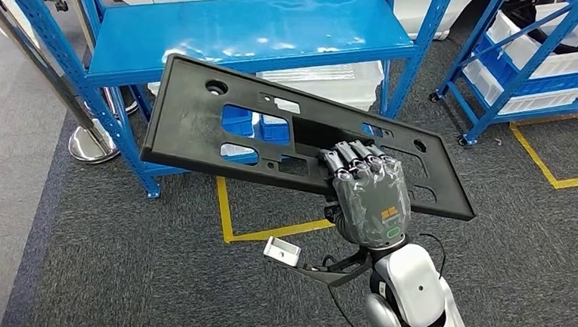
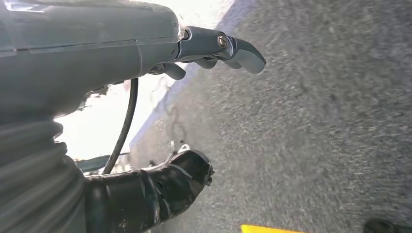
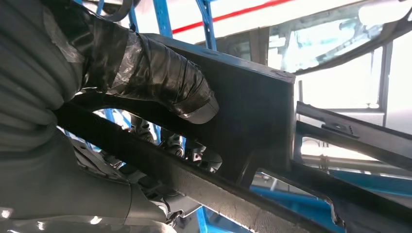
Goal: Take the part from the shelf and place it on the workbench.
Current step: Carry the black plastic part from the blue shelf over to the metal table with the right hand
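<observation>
Now your right hand grips the black panel near its front edge, fingers hooked through a cutout, holding it tilted just in front of the blue shelf. Your left hand hangs empty, fingers apart.

My head view looks forward and down from high up at the blue shelf and the grey floor. My right hand holds the black part in the middle. My right wrist view sits very close behind that right hand, looking up past the same part. My left wrist view sits close behind my left hand, facing down at the floor.
</observation>
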`<control>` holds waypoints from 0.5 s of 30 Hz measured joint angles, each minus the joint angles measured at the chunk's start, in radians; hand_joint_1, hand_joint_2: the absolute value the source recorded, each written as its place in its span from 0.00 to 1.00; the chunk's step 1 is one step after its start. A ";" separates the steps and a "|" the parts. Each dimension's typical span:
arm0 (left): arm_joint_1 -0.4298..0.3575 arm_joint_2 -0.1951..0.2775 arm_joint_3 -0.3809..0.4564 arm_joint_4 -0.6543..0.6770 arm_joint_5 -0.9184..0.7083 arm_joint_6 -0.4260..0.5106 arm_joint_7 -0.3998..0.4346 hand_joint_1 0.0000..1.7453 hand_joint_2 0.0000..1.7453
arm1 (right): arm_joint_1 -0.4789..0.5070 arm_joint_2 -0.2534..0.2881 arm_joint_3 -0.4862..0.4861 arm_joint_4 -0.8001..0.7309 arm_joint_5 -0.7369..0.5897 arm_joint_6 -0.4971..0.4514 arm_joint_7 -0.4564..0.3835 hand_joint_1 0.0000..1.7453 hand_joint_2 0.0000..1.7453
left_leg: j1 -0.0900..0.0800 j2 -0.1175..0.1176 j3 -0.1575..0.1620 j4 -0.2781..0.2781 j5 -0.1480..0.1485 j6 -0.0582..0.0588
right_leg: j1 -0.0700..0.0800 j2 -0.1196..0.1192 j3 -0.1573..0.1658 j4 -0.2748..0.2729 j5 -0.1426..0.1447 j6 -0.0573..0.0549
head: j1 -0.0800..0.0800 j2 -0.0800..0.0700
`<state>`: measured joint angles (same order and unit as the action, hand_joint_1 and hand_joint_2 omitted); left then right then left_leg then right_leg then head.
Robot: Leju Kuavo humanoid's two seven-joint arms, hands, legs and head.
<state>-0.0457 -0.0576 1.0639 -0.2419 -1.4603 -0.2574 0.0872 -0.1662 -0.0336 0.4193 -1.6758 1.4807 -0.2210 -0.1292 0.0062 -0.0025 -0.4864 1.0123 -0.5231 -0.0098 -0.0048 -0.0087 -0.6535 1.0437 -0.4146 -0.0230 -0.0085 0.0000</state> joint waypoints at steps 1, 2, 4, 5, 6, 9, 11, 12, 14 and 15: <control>0.001 0.001 0.000 0.000 0.000 0.000 0.000 0.00 1.00 | 0.001 0.000 0.000 -0.002 0.000 0.000 0.000 1.00 1.00 | -0.003 -0.001 0.004 -0.012 0.003 0.004 | 0.000 0.000 -0.001 -0.003 0.010 0.006 | 0.000 0.000; 0.001 0.001 0.000 0.000 0.000 0.000 0.000 0.00 1.00 | 0.002 -0.001 0.000 -0.004 0.000 0.000 0.000 1.00 1.00 | 0.000 0.001 -0.001 -0.016 0.011 0.011 | 0.000 0.001 -0.003 -0.006 0.016 0.011 | 0.000 0.000; 0.000 0.001 0.000 0.001 -0.001 0.000 0.000 0.00 1.00 | 0.004 -0.002 0.000 -0.005 0.000 0.000 0.000 1.00 1.00 | 0.005 0.007 -0.017 -0.026 0.036 0.028 | 0.000 0.005 -0.015 0.014 -0.019 0.022 | 0.001 0.000; -0.001 0.001 0.000 0.001 -0.001 0.000 0.000 0.00 1.00 | 0.005 -0.004 0.000 -0.005 0.000 0.000 0.000 1.00 1.00 | 0.008 0.010 -0.030 -0.028 0.048 0.036 | -0.001 0.006 -0.026 0.050 -0.065 0.027 | 0.001 0.000; -0.001 0.001 0.000 0.001 -0.001 0.000 0.001 0.00 1.00 | 0.006 -0.004 0.000 -0.005 0.000 0.000 0.000 1.00 1.00 | 0.007 0.012 -0.044 -0.026 0.059 0.040 | -0.003 0.008 -0.039 0.102 -0.118 0.031 | 0.001 0.000; -0.001 0.001 0.000 0.001 -0.001 0.000 0.000 0.00 1.00 | 0.010 -0.008 0.000 -0.005 0.000 0.000 0.000 1.00 1.00 | 0.007 0.015 -0.097 -0.011 0.089 0.040 | -0.008 0.007 -0.053 0.251 -0.178 0.040 | 0.001 0.000; -0.001 0.001 0.000 0.001 -0.001 0.000 -0.001 0.00 1.00 | 0.010 -0.009 0.000 -0.005 0.000 0.000 0.000 1.00 1.00 | 0.008 0.017 -0.135 0.004 0.107 0.034 | -0.012 0.007 0.000 0.229 -0.122 0.043 | 0.001 0.000; -0.001 0.001 0.000 0.001 -0.001 0.000 -0.001 0.00 1.00 | 0.010 -0.009 0.000 -0.005 0.000 0.000 0.000 1.00 1.00 | 0.008 0.017 -0.151 0.012 0.114 0.030 | -0.014 0.007 0.048 0.174 -0.108 0.042 | 0.001 0.000; -0.001 0.000 0.000 0.001 -0.001 0.000 -0.001 0.00 1.00 | 0.009 -0.009 0.000 -0.007 0.000 0.000 0.000 1.00 1.00 | 0.007 0.015 -0.171 0.022 0.131 0.019 | -0.011 0.009 0.138 0.044 -0.125 0.035 | 0.001 0.000; -0.001 0.000 0.000 0.001 -0.001 0.000 -0.001 0.00 1.00 | 0.009 -0.009 -0.001 -0.009 0.000 0.000 0.000 1.00 1.00 | 0.006 0.015 -0.175 0.022 0.141 0.013 | -0.007 0.010 0.160 0.002 -0.140 0.030 | 0.001 0.000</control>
<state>-0.0466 -0.0575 1.0636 -0.2408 -1.4611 -0.2575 0.0866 -0.1575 -0.0426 0.4188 -1.6847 1.4809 -0.2211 -0.1289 0.0121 0.0121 -0.6614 1.0344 -0.3824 0.0032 -0.0121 0.0011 -0.4934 1.0461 -0.5546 0.0071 -0.0077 0.0000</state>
